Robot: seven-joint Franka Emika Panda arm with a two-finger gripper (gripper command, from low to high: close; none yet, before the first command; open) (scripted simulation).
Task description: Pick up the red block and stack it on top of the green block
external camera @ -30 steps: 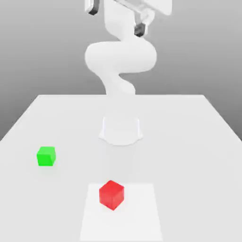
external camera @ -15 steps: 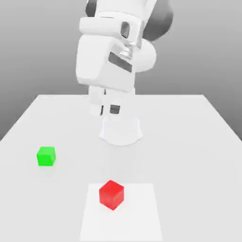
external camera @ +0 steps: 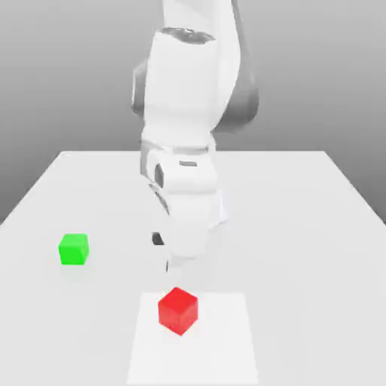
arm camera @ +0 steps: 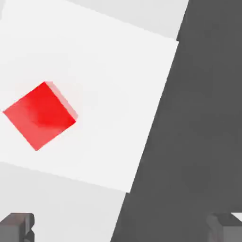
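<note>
Over on the exterior view's left sits the green block [external camera: 74, 249], alone on the white table [external camera: 317, 219] and well apart from everything else; moving toward the middle, the arm [external camera: 185, 136] leans forward and down, its gripper [external camera: 167, 252] hanging low just behind the red block [external camera: 179, 310], not touching it; the red block rests flat on a paler square patch [external camera: 226, 339] near the table's front edge, and nothing is stacked yet; on the right of that view there is only bare table. The cube looks rigid and light, a plain matte solid, so it should neither give under pressure nor skid easily; the sensible hold, as a judgement, is across two opposite flat side faces, with the jaws squared to them rather than biting on the corners. The hand view offers what the outside camera cannot: the red block from above, turned diagonal to the hand and off to one side of it, plus the two dark fingertips [arm camera: 16, 226] standing far apart with nothing between them; the pincer is spread wide and empty. The exterior view alone gives the spacing between the two cubes, and the height of the hand above the table.
</note>
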